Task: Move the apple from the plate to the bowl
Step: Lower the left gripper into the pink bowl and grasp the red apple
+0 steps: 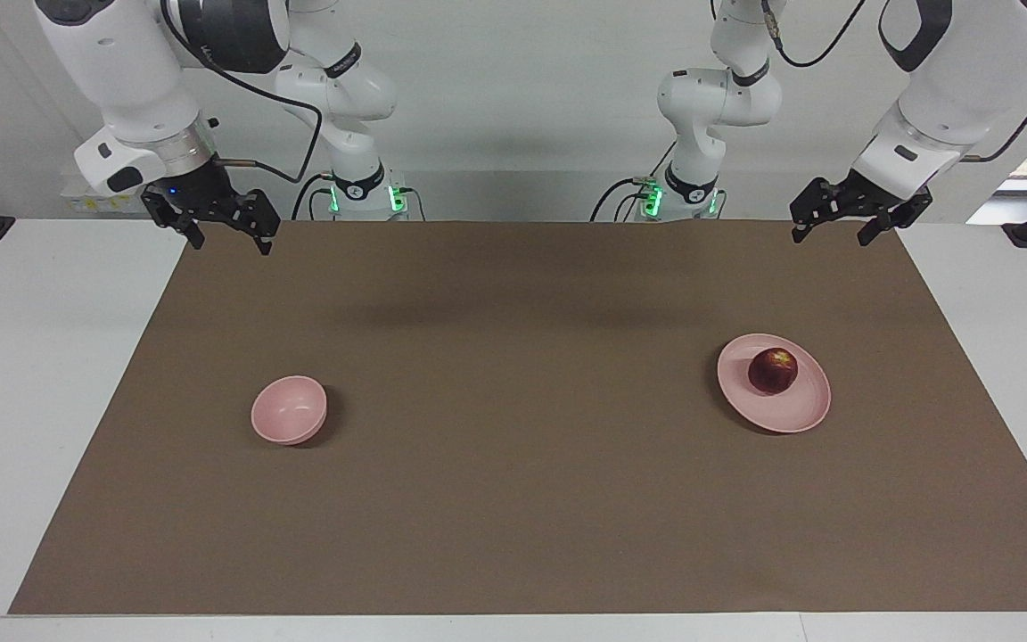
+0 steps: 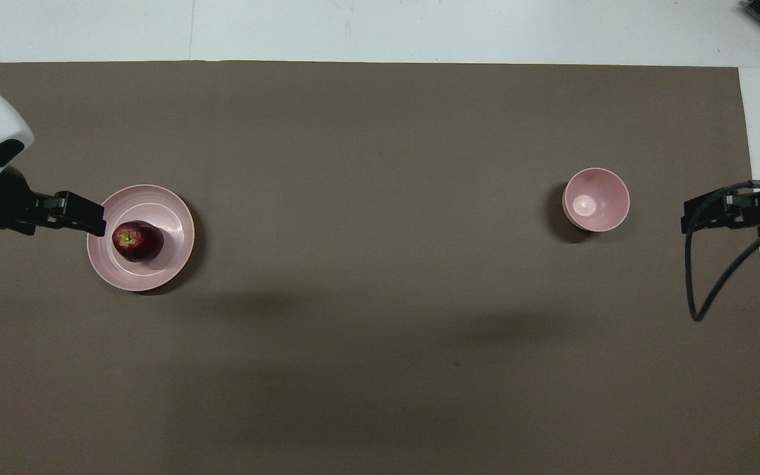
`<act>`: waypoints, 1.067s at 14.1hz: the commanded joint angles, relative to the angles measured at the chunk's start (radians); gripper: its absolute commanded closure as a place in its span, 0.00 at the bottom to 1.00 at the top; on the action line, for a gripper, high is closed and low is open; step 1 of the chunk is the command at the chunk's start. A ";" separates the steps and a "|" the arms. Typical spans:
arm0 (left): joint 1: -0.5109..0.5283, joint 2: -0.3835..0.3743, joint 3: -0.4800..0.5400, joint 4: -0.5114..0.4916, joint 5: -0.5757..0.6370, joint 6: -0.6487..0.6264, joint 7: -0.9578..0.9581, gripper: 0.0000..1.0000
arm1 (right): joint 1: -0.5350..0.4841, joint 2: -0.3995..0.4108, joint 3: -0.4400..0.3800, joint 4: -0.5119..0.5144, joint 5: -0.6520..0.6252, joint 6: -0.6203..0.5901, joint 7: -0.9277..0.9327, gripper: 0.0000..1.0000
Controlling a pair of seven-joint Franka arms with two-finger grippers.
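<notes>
Brown matting point(image 1: 513, 499) is covering most of a white table point(image 1: 41, 401), and its bare front stretch is lying closest to the facing camera.

Both sets of jaws are standing apart with nothing between them. The left gripper point(image 1: 834, 227) is hanging in the air over the mat's edge at the left arm's end of the table, about midway between the robots' side and the far side. From the overhead view its black fingers point(image 2: 80, 214) are overlapping the rim of the plate, but the facing view is showing it raised well clear of the plate. The right gripper point(image 1: 228, 234) is hanging over the mat's edge at the right arm's end, holding nothing; the right arm is waiting while the left arm is moving.

A small round dark red apple point(image 1: 773, 370) point(image 2: 136, 241) with a yellowish patch is sitting on a wide, flat pale pink plate point(image 1: 794, 415) point(image 2: 172, 211), resting at about the centre of it. The plate is lying toward the left arm's end of the table. A small, deep pale pink bowl point(image 1: 289, 409) point(image 2: 596, 199) is standing upright and empty toward the right arm's end, well apart from the plate.
</notes>
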 commanded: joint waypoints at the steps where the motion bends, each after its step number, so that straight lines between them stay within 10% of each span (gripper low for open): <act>1: -0.002 -0.069 0.011 -0.190 -0.002 0.153 0.003 0.00 | -0.006 -0.024 -0.001 -0.028 0.019 0.012 -0.022 0.00; 15: 0.007 0.107 0.011 -0.430 0.051 0.661 0.012 0.00 | 0.006 -0.051 0.002 -0.070 0.020 0.014 -0.033 0.00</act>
